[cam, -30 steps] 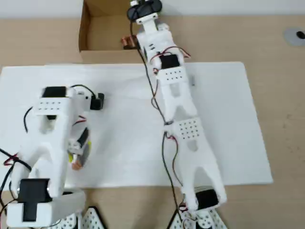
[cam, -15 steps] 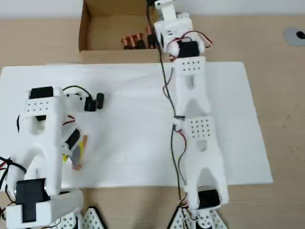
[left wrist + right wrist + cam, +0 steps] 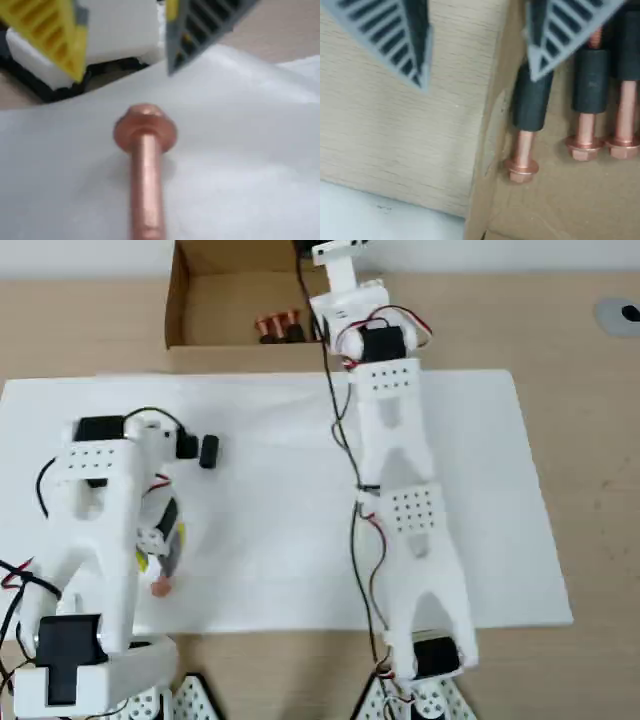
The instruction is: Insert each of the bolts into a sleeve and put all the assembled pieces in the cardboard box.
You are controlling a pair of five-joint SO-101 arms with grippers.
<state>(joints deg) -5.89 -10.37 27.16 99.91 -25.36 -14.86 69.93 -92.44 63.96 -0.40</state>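
A copper bolt point(image 3: 145, 150) lies bare on the white sheet point(image 3: 250, 150), its flanged head toward my left gripper point(image 3: 124, 72). That gripper is open just short of the head, one finger yellow, one grey. From above, this bolt point(image 3: 160, 586) sits near the sheet's front left, under the left arm. My right gripper point(image 3: 480, 79) hangs open at the right wall of the cardboard box point(image 3: 487, 150). Four copper bolts in black sleeves point(image 3: 531, 102) lie side by side on the box floor. The same assembled pieces point(image 3: 280, 327) show in the cardboard box point(image 3: 180, 310).
The white sheet point(image 3: 270, 540) covers most of the wooden table point(image 3: 590, 440). The right arm point(image 3: 395, 490) stretches across the sheet's middle to the box. A cable point(image 3: 345, 440) runs along that arm. A small grey disc point(image 3: 618, 314) sits at the far right.
The right arm swung right off the box's middle, uncovering the sleeved bolts, then eased back left a little. The left arm shifted left, then partly back, above the bare bolt.
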